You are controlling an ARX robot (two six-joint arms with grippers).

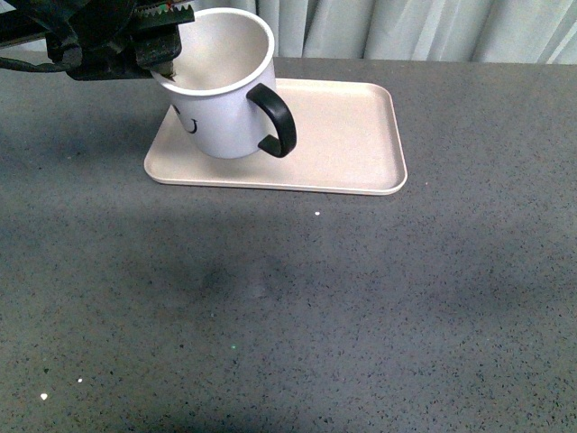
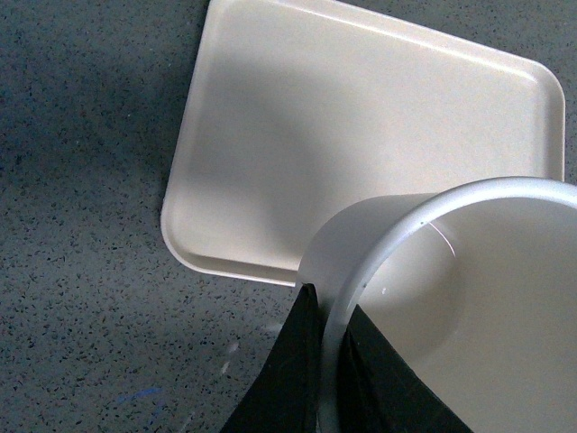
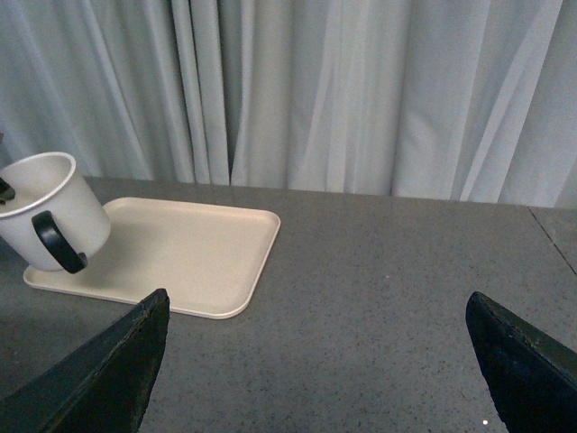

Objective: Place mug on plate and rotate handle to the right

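The white mug point(image 1: 221, 99) with a smiley print is tilted over the left part of the cream-pink plate point(image 1: 343, 135). Its black handle point(image 1: 275, 119) points toward me and to the right. My left gripper point(image 1: 162, 50) is shut on the mug's left rim, one finger inside and one outside. In the left wrist view the mug point(image 2: 451, 307) fills the lower right, clamped between the black fingers point(image 2: 293, 379), with the plate point(image 2: 361, 126) beneath. My right gripper point(image 3: 315, 361) is open and empty above bare table; that view shows the mug point(image 3: 45, 221), handle point(image 3: 56, 242) and plate point(image 3: 189, 253) at left.
The dark grey speckled table point(image 1: 288, 307) surrounds the plate. Pale curtains point(image 3: 315, 90) hang behind the table's far edge. The right part of the plate holds nothing.
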